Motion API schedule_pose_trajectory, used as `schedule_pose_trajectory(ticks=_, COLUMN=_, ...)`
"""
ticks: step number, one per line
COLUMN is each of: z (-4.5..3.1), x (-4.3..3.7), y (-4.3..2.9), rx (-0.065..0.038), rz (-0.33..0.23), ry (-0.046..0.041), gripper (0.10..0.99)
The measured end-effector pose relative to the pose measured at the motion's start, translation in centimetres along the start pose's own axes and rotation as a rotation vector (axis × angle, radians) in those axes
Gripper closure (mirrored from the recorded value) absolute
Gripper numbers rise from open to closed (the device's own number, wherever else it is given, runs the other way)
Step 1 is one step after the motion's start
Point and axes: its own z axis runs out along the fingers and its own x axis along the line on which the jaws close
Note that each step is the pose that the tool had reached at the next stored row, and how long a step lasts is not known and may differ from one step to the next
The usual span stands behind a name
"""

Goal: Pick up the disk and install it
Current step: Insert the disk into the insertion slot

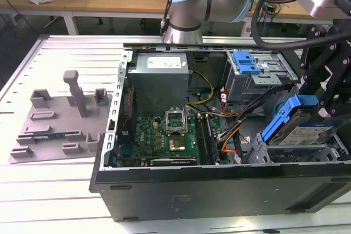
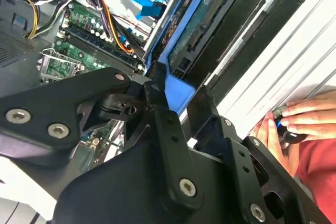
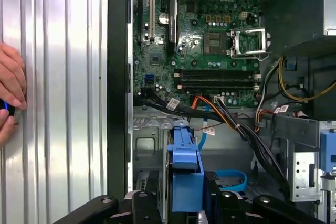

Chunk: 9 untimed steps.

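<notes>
**Disk Gripped and Held Over the Bay, Not Yet Seated**

The pincer (image 2: pixel 177 94) was seen closed on the blue rail of the disk (image 1: pixel 306 130), with a finger set against each side of the rail in the second wrist view. The disk was held tilted, one end raised, just above the bay (image 1: pixel 262 152) in the corner of the case (image 1: pixel 219 190) at the exterior view's right. The pick-up was therefore judged done. The installing was judged unfinished, since the disk was not lying level in the bay.

Beyond the bay, cables (image 1: pixel 233 132) were strung towards the board (image 1: pixel 170 135). Outside the case, a grey tray (image 1: pixel 60 124) was carried on the desk (image 1: pixel 55 201). A hand (image 3: pixel 10 95) was rested on the desk beside the case wall.

How far the disk's lower end had entered the bay could not be made out. It was screened by the case wall in the exterior view and by the pincer's own body in both wrist views.
</notes>
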Motion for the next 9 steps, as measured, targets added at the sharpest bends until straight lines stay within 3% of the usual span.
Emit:
schedule_pose_trajectory(ticks=3, z=-0.06, x=-0.02, y=0.0, rx=0.001, rz=0.0, ry=0.0001, gripper=0.635)
schedule_pose_trajectory(ticks=4, z=-0.08, x=-0.02, y=0.0, rx=0.001, rz=0.0, ry=0.0002, gripper=0.573)
schedule_pose_trajectory(ticks=9, z=-0.09, x=-0.02, y=0.0, rx=0.002, rz=0.0, ry=-0.0001, gripper=0.573)
